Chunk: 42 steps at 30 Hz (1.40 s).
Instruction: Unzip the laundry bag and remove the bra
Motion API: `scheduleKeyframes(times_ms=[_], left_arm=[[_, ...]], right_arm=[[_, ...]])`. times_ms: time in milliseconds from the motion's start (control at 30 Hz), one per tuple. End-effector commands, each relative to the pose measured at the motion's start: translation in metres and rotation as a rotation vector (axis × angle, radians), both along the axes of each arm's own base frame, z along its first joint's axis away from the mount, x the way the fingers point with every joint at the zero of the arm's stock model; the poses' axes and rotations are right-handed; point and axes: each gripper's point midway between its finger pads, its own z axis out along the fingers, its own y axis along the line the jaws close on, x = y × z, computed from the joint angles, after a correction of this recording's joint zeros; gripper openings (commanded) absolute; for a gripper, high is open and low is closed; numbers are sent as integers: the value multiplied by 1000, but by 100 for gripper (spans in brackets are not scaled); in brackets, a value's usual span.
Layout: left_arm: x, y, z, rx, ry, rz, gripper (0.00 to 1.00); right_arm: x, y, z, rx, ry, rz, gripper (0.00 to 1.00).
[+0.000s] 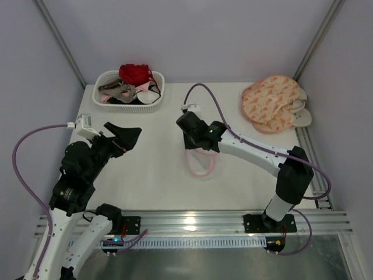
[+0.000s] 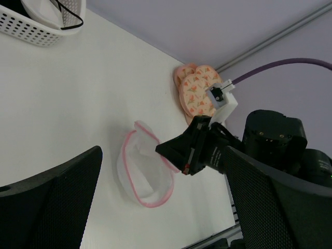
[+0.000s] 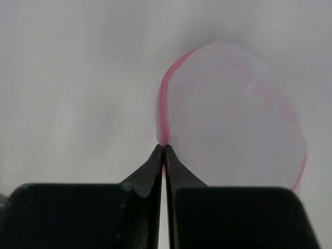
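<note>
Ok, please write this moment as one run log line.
right gripper: shut on laundry bag pink rim | left gripper: open, apart from bag | bag: lifted off table

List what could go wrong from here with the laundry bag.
1. The right gripper is shut on only the thin pink rim of the laundry bag, so the pinch may slip off when it pulls.
2. The left gripper hangs open, well clear of the bag, so nothing pins it down. A pull would likely move the whole bag along instead of opening it.
</note>
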Motion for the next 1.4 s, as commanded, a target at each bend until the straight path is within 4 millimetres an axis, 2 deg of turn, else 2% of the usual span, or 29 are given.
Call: scheduleKeyframes(times_ms=[0, 67, 100, 167, 200, 233, 267, 333, 367, 433, 467, 533, 567, 600, 767, 800, 833, 900, 967, 1100, 1233, 1333, 1367], left_arm=[[-3, 7, 0, 27, -3, 21, 99], [-3, 12, -1, 33, -4, 51, 99], [-3, 13, -2, 35, -5, 54, 99], [-4, 13, 0, 32, -7, 53, 99], [-4, 13, -1, 32, -6, 51, 99], [-4, 13, 0, 32, -7, 51, 100], [-3, 12, -1, 31, 0, 52, 100], [-3, 12, -1, 31, -2, 52, 100], [-3, 12, -1, 28, 1, 52, 99], [-4, 11, -1, 27, -1, 46, 99], [-4, 11, 1, 23, -6, 43, 99], [-4, 9, 4, 16, -18, 36, 99], [-7, 4, 5, 13, -22, 3, 99], [-9, 3, 8, 12, -37, -9, 100], [-18, -18, 11, 4, -81, -144, 99], [-19, -23, 14, -6, -102, -173, 100], [-21, -30, 8, -12, -91, -217, 99], [-26, -39, 9, -24, -102, -281, 99], [-30, -50, 9, -36, -109, -355, 99], [-32, -57, 2, -32, -96, -402, 100], [-39, -63, -6, -35, -100, -462, 99], [-39, -68, -14, -34, -82, -491, 99], [-36, -68, -19, -24, -66, -490, 100]], right_arm=[[-34, 49, -22, 187, 85, 221, 4], [-56, 64, -27, 249, 113, 298, 4], [-69, 60, -43, 235, 152, 312, 4], [-95, 65, -52, 255, 218, 371, 4], [-106, 56, -67, 226, 259, 365, 4], [-113, 52, -72, 218, 277, 355, 4], [-122, 42, -84, 197, 313, 334, 4], [-128, 31, -90, 174, 322, 310, 15], [-132, 25, -84, 179, 306, 308, 32], [-126, 20, -68, 204, 228, 293, 38], [-127, 17, -45, 263, 172, 312, 58], [-125, 22, -10, 366, 76, 343, 76], [-126, 16, 18, 427, 9, 354, 90], [-126, 13, 31, 446, -31, 361, 99], [-121, -21, 93, 462, -182, 306, 99], [-124, -32, 97, 441, -189, 298, 100], [-121, -39, 103, 436, -208, 271, 100], [-124, -51, 120, 464, -248, 259, 99], [-123, -62, 129, 473, -289, 231, 100], [-126, -82, 153, 508, -368, 206, 99], [-129, -97, 187, 542, -456, 213, 99], [-128, -105, 204, 536, -503, 205, 99], [-127, -106, 203, 512, -505, 211, 100]])
